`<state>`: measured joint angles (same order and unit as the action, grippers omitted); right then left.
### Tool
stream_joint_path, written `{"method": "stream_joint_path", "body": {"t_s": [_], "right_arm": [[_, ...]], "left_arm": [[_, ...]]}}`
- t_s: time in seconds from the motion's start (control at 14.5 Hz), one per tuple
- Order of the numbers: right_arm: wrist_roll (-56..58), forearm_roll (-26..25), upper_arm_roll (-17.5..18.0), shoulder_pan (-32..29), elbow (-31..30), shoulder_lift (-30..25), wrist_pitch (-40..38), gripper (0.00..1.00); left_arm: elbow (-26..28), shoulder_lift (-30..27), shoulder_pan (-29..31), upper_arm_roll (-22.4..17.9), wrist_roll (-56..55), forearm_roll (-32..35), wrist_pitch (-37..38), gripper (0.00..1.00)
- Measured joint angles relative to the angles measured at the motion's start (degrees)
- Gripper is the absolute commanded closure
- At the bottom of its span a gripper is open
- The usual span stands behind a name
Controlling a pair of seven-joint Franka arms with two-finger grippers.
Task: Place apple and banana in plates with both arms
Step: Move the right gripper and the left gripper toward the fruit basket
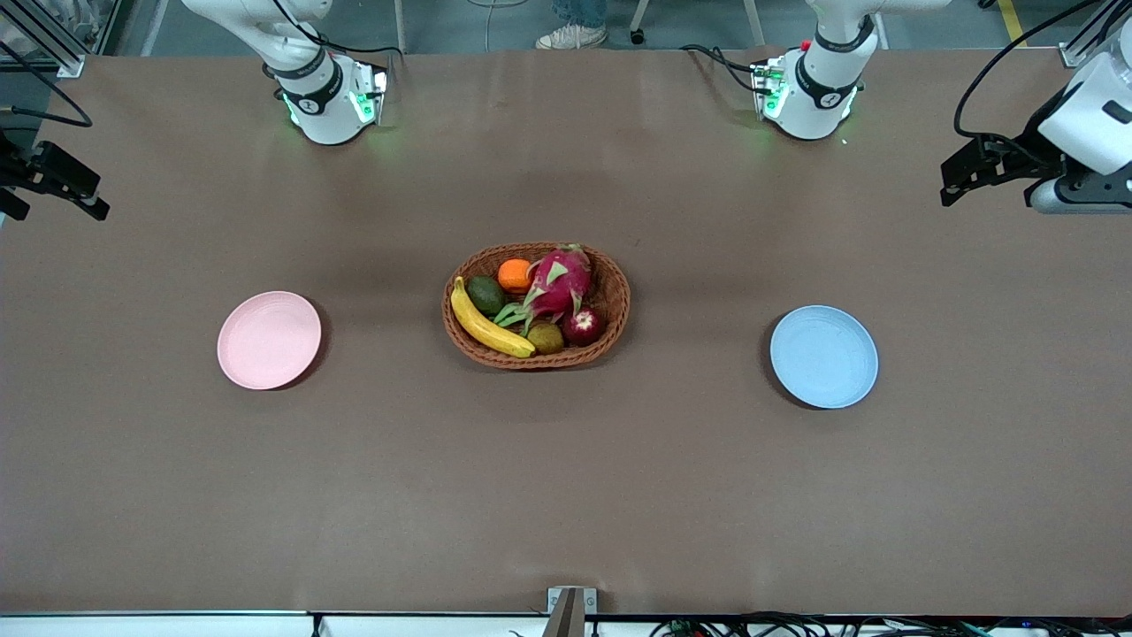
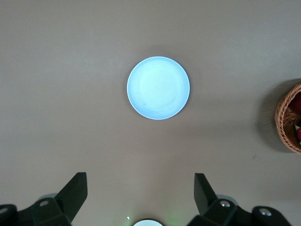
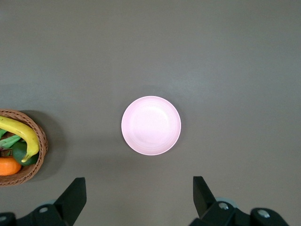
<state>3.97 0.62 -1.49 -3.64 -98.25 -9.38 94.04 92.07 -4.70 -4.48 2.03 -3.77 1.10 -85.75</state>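
Note:
The dark red apple (image 1: 583, 326) and the yellow banana (image 1: 489, 324) lie in a brown wicker basket (image 1: 619, 305) at the table's middle. The banana also shows in the right wrist view (image 3: 21, 133). The pink plate (image 1: 269, 340) sits empty toward the right arm's end; the blue plate (image 1: 823, 356) sits empty toward the left arm's end. My left gripper (image 2: 139, 179) is open and empty, high over the table beside the blue plate (image 2: 158, 88). My right gripper (image 3: 138, 181) is open and empty, high over the table beside the pink plate (image 3: 151, 125).
The basket also holds a pink dragon fruit (image 1: 559, 281), an orange fruit (image 1: 514, 275), a dark green avocado (image 1: 485, 295) and a brown kiwi (image 1: 546, 337). Both arm bases (image 1: 332, 102) stand along the table's edge farthest from the front camera.

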Motion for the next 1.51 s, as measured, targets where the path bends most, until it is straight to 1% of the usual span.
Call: {"method": "stream_joint_path", "body": {"t_s": [0.41, 0.62, 0.83, 0.96, 1.1, 1.24, 1.38, 1.51], "right_arm": [[-0.07, 0.0, 0.07, 0.0, -0.01, -0.26, -0.06, 0.0], [0.21, 0.0, 0.18, 0.06, -0.13, -0.11, -2.7, 0.0], [0.28, 0.08, 0.58, 1.71, -0.46, 1.65, -3.3, 0.0], [0.3, 0.15, 0.84, 4.62, -0.82, 4.47, -3.56, 0.0], [0.17, 0.21, 1.07, 9.13, -1.09, 8.39, -3.48, 0.0], [-0.02, 0.46, 1.26, 13.72, -1.41, 12.9, -3.0, 0.03], [-0.07, 2.44, 1.35, 17.69, -1.5, 17.48, -2.12, 0.05], [-0.18, 4.72, 1.36, 20.76, -1.49, 21.55, 1.51, 0.09]], "left_arm": [[-0.54, 1.76, -0.02, 0.01, 0.16, 0.0, -0.14, 0.0], [-0.65, 4.69, -0.55, 0.34, 0.16, -1.8, -2.26, 0.0], [-0.71, 8.98, -2.52, 2.11, -0.93, -3.62, -6.18, 0.0], [-0.75, 12.08, -5.12, 3.48, -5.92, -3.7, -8.71, 0.0], [-0.79, 15.25, -8.69, 4.03, -12.41, -3.73, -12.03, 0.0], [-0.81, 18.49, -12.46, 4.18, -19.21, -3.74, -16.17, 0.0], [-0.84, 21.62, -15.66, 4.28, -24.41, -3.75, -20.36, 0.0], [-0.91, 24.52, -18.56, 4.34, -28.8, -4.85, -23.46, 0.0]]}}
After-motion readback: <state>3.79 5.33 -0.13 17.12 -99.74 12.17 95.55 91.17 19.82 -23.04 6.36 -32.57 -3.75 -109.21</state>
